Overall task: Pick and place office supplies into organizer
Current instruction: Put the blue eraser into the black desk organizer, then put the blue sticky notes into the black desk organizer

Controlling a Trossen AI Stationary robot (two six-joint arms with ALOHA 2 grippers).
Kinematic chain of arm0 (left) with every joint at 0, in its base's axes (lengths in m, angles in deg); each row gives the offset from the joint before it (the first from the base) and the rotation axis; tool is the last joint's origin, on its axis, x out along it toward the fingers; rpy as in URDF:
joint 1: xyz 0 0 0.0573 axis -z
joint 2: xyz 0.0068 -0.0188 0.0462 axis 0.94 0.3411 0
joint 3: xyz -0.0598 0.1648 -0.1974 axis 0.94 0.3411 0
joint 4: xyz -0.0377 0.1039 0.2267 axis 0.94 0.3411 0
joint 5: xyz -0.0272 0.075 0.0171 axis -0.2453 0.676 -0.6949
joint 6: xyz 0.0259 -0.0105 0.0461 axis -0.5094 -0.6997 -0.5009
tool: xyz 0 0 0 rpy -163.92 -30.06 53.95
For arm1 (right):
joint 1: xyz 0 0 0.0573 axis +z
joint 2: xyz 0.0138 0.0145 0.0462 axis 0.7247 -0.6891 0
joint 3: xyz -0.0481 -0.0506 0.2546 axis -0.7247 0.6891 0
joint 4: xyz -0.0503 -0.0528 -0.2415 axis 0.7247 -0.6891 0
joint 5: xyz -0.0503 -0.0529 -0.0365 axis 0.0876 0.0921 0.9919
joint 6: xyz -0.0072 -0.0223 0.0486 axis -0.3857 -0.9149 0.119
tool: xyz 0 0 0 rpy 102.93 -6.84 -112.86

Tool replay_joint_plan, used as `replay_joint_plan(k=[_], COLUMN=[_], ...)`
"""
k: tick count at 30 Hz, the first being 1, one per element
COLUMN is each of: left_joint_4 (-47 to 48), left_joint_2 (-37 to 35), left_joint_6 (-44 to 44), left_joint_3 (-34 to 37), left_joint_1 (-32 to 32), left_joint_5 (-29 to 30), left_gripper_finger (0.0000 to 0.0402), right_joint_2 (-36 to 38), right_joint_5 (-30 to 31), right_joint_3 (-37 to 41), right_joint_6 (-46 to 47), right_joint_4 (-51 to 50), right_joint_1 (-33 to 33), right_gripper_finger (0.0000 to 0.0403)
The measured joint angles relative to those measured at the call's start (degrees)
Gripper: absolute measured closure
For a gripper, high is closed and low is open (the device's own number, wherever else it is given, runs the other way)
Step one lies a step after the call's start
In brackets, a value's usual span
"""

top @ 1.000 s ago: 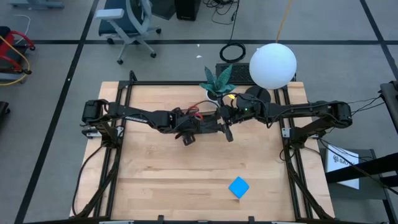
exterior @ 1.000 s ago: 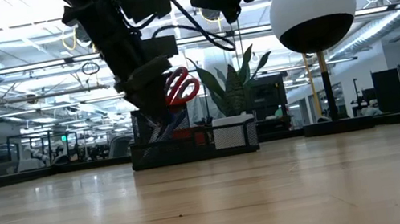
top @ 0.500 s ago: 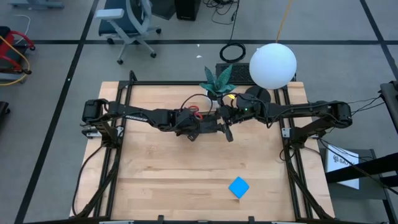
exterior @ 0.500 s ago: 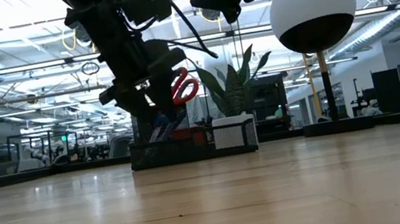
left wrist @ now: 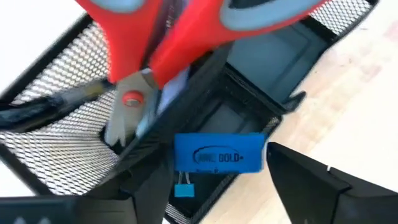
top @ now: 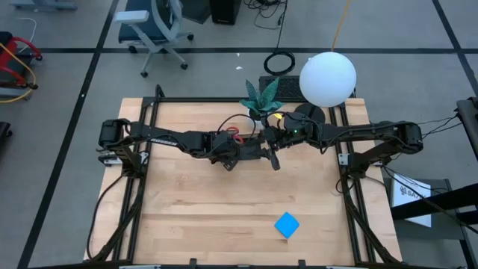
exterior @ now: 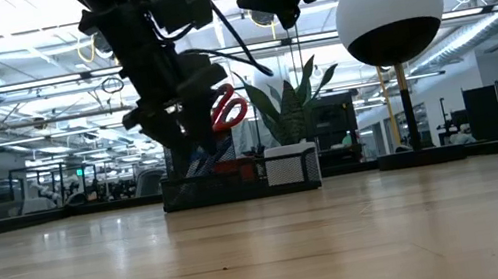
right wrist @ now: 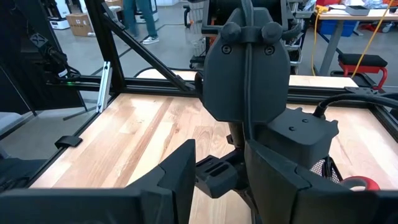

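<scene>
Red-handled scissors [left wrist: 180, 37] stand in the organizer [left wrist: 261, 81] beyond the left fingers [left wrist: 311, 180], spread wide.

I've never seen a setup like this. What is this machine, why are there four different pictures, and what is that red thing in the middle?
It is a robot with two dark arms at a wooden table. One picture looks straight down from above, one looks level across the tabletop, and two come from cameras on the arms' wrists.

The red thing is a pair of red-handled scissors, standing blades-down in a black mesh organizer. The left gripper is right at the organizer; its camera shows the scissors close up and a small blue eraser already inside. The right gripper waits open beside it, holding nothing.

A blue square pad lies on the table, not yet put away.
</scene>
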Motion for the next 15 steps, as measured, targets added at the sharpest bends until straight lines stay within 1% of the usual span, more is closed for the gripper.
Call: replay_joint_plan(k=[4, 9, 11, 15], left_joint_4=[0.01, -0.35, -0.46, -0.47], left_joint_2=[0.02, 0.02, 0.02, 0.02], left_joint_6=[-0.47, 2.31, 1.96, 0.37], left_joint_3=[0.00, 0.00, 0.00, 0.00], left_joint_1=[0.00, 0.00, 0.00, 0.02], left_joint_5=[2.07, 2.75, 2.66, 2.27], left_gripper_finger=[0.0103, 0.0065, 0.0058, 0.0055], right_joint_2=[-0.01, -0.01, -0.01, -0.01], right_joint_5=[-0.02, 0.00, -0.01, -0.01], right_joint_3=[-0.01, 0.00, 0.01, 0.01], right_joint_6=[0.00, 0.00, 0.00, 0.00], right_joint_4=[0.00, 0.00, 0.00, 0.00], right_joint_1=[0.00, 0.00, 0.00, 0.00], right_gripper_finger=[0.0273, 0.0273, 0.0273, 0.0273])
